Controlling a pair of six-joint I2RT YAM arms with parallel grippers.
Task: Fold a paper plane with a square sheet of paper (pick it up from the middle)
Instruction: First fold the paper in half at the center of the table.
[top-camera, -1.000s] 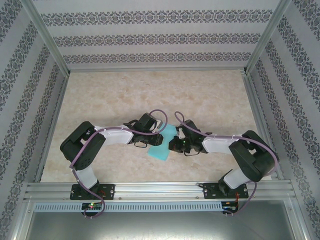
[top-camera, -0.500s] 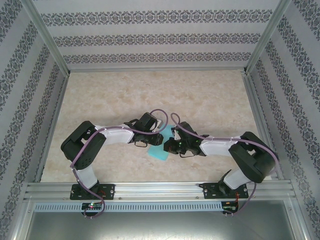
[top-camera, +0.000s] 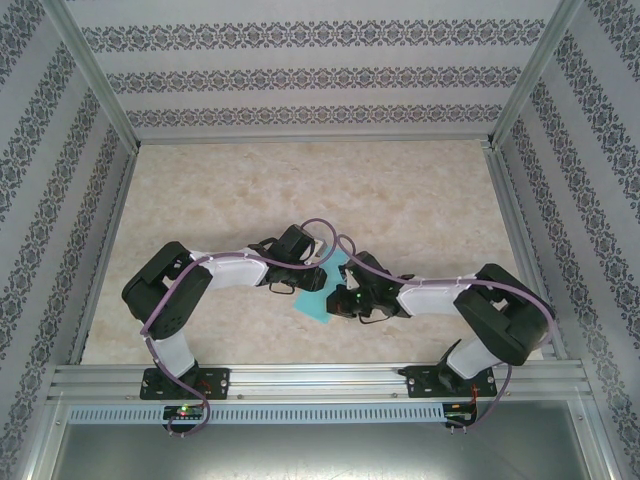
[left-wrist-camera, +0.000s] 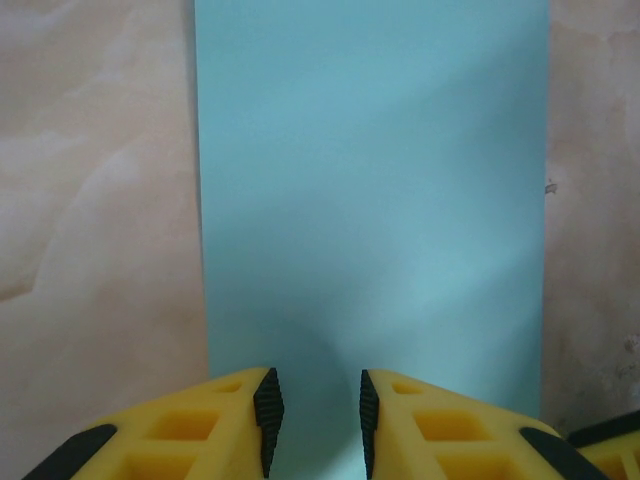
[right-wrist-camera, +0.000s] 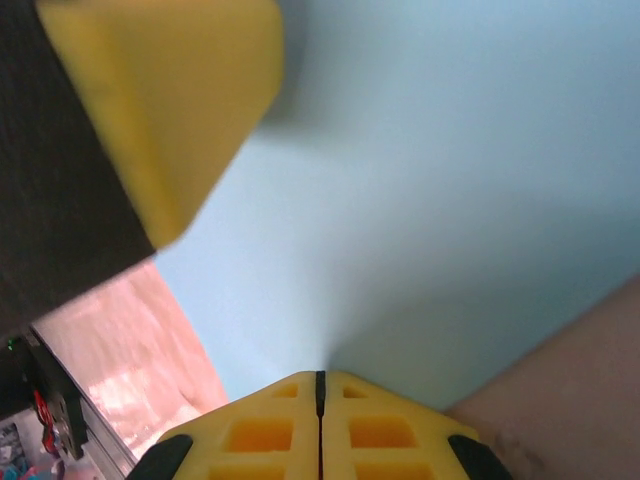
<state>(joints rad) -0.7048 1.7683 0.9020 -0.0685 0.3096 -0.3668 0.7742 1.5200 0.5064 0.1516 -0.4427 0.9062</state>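
Square sheet of paper (left-wrist-camera: 370, 200): flat on the table (top-camera: 420, 200) between both arms. We judge it light, limp, easily creased; take it mid-sheet. Left gripper (left-wrist-camera: 314, 410) narrowly parted over it, empty; right gripper (right-wrist-camera: 320, 385) closed, tips at the sheet.

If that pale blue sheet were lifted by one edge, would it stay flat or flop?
Probably flop: the sheet looks very thin, lying flat with barely any edge shadow. It seems light, so a push would likely slide it over the smooth table.

Smooth matt paper sheet (left-wrist-camera: 370, 200) on faintly glossy marble-look table (top-camera: 230, 190) (brushed metal frame (top-camera: 320, 378))
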